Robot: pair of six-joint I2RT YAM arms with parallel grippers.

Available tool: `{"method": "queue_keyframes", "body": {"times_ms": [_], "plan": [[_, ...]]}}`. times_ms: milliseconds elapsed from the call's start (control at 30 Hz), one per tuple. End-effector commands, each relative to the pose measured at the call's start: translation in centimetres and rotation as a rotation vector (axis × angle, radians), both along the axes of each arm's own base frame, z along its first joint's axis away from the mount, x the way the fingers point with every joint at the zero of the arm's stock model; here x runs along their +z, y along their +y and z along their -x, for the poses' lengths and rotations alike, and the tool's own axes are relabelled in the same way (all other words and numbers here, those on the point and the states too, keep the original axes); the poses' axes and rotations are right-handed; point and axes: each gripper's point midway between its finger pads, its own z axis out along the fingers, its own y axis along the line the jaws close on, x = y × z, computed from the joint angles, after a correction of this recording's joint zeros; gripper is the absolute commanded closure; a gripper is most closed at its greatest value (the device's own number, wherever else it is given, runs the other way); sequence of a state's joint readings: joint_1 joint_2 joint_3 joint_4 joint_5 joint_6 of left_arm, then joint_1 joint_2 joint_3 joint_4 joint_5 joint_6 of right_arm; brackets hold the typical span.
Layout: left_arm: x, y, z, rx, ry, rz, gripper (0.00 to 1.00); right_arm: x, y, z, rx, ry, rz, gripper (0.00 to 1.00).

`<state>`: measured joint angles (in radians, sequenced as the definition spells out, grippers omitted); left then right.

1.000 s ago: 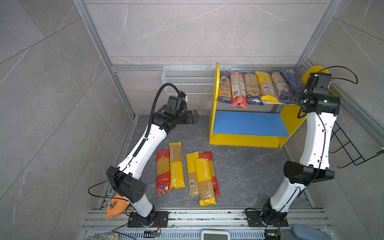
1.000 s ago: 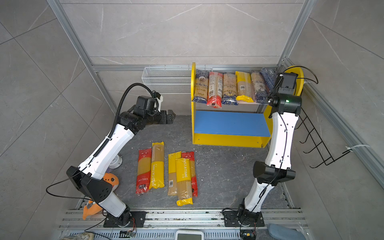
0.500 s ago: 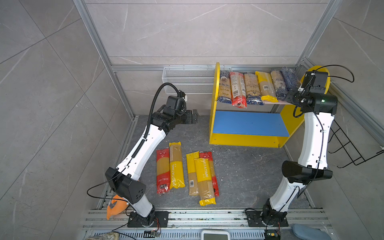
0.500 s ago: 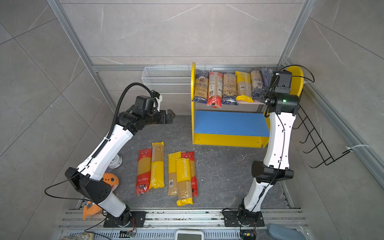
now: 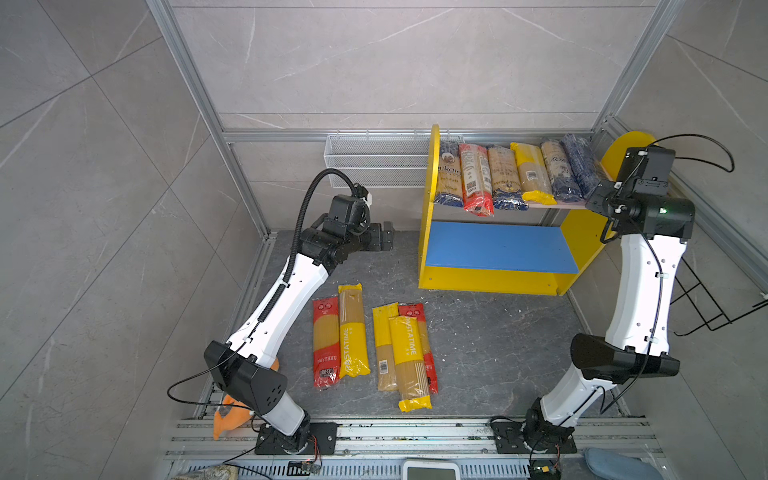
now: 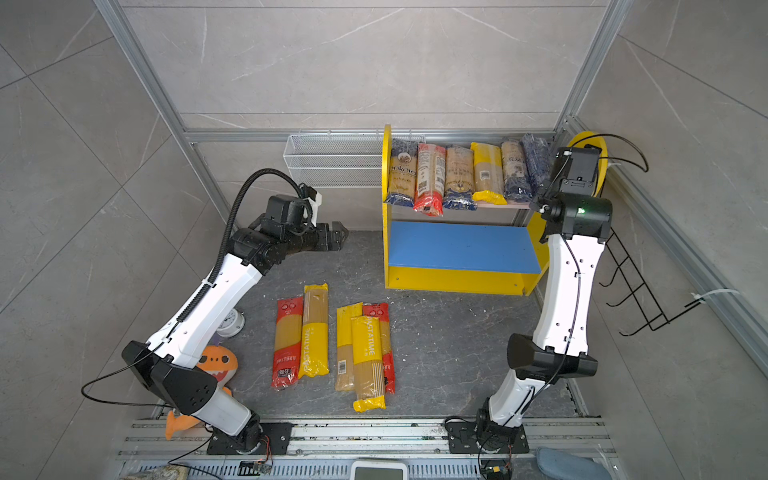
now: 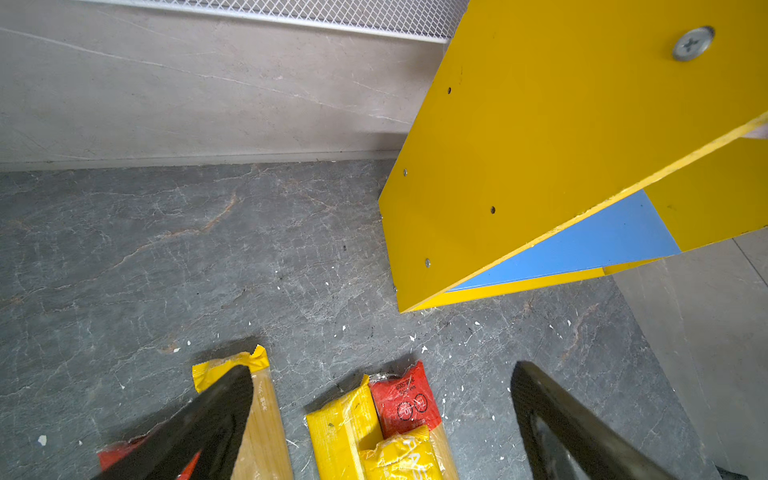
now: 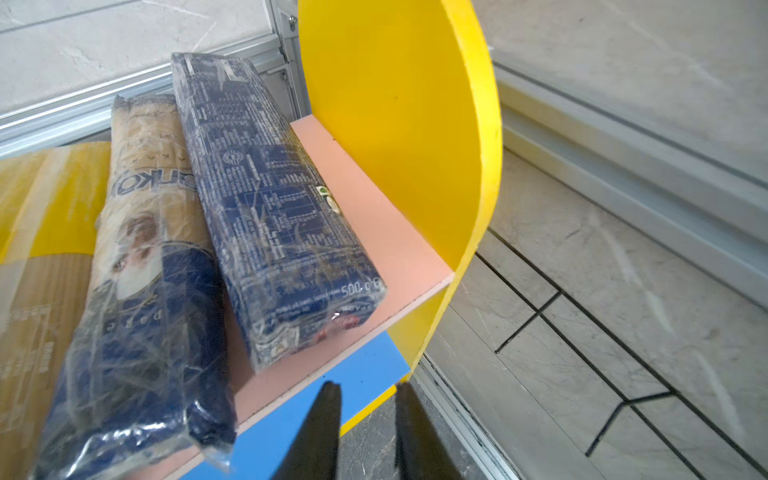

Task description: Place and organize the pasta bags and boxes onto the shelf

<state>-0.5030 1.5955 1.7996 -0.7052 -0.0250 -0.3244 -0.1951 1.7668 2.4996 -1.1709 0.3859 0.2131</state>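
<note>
Right wrist: box apart from panel

- Shelf: yellow side panels; upper board pink, lower board blue.
- Box nearest the shelf's rounded panel: dark blue, fine white print.
- Bag beside it: tan, dark blue end, printed face.
- Floor: dark grey, pale veins.
- Packs lying before the shelf: red or yellow ends, straw-gold middles.
- Basket beside the shelf: white mesh.
</note>
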Motion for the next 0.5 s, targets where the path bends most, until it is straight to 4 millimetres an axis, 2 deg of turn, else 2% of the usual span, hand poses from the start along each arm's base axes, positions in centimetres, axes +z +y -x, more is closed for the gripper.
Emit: {"method": "queue_keyframes", "body": {"times_ms": [0, 100, 233, 467], "plan": [[2.6, 0.7, 0.5, 0.015, -0.064, 0.047, 0.0, 1.0, 0.5, 0.5, 0.019, -0.038, -0.012, 0.55], [2.6, 0.8, 0.7, 0.017, -0.065, 0.046, 0.0, 2.4, 1.2, 0.5, 0.051, -0.096, -0.016, 0.33], [2.4, 1.1, 0.9, 0.025, -0.069, 0.045, 0.0, 4.3, 1.6, 0.7, 0.067, -0.175, -0.026, 0.28], [2.1, 1.6, 1.3, 0.04, -0.086, 0.052, 0.0, 8.1, 4.3, 0.7, 0.216, -0.336, -0.062, 0.24]]}}
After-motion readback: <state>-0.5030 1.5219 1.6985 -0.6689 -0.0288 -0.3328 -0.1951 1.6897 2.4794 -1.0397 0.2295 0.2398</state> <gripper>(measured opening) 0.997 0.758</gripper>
